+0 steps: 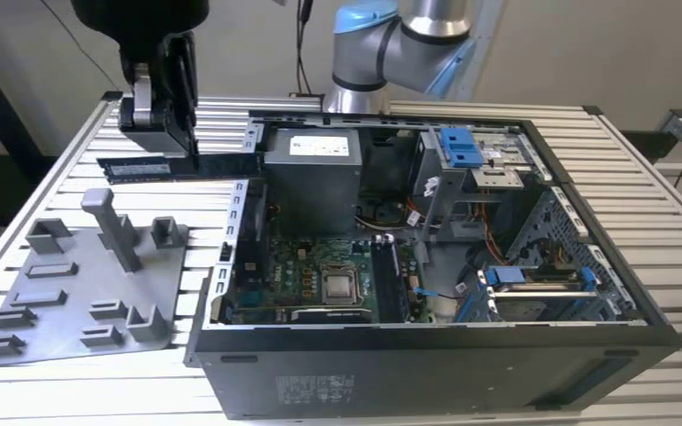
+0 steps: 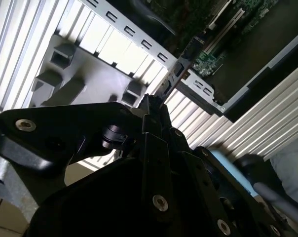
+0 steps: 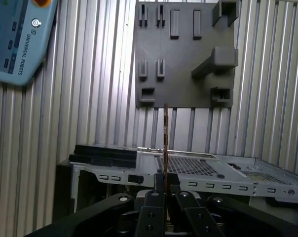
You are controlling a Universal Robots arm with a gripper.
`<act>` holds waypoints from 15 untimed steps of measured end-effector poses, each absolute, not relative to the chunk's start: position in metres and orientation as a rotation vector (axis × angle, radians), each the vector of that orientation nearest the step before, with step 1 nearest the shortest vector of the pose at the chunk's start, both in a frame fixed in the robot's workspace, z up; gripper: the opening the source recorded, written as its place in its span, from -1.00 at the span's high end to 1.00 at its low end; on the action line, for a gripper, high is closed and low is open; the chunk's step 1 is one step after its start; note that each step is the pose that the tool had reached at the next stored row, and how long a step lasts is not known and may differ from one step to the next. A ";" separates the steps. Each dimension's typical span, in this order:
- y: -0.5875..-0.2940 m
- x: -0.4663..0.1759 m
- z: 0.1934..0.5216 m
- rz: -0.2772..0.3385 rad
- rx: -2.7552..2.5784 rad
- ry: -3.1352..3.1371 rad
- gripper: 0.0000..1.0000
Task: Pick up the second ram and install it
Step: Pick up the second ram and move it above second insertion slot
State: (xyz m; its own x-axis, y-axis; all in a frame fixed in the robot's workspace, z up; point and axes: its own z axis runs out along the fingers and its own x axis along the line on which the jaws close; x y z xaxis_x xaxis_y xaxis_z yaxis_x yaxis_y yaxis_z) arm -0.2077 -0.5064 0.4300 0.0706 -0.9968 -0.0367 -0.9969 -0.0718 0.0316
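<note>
In the exterior view the second ram, a slim dark stick with a pale label, hangs level in the air over the slatted table, between the grey tray and the open computer case. My gripper comes down from above and is shut on the stick near its middle. The first wrist view shows the second ram edge-on, rising as a thin line from between the fingers. The second wrist view has the second ram reaching out past the black gripper toward the case wall. The motherboard lies inside the case, with long dark memory slots to the exterior view's right of the processor socket.
The open computer case takes up the table's middle and the exterior view's right. A grey tray with upright blocks lies at the exterior view's left. The arm's base stands behind the case. A teach pendant lies on the table.
</note>
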 end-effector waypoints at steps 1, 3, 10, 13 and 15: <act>-0.506 -0.206 0.430 0.076 -2.297 2.139 0.72; -0.506 -0.203 0.430 0.076 -2.297 2.139 0.72; -0.506 -0.195 0.430 0.076 -2.297 2.139 0.72; -0.506 -0.191 0.430 0.076 -2.297 2.139 0.72; -0.506 -0.188 0.430 0.076 -2.297 2.139 0.72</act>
State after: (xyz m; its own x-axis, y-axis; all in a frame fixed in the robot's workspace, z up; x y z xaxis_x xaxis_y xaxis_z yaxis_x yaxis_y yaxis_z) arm -0.1884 -0.5063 0.4300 0.0706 -0.9968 -0.0367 -0.9969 -0.0718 0.0316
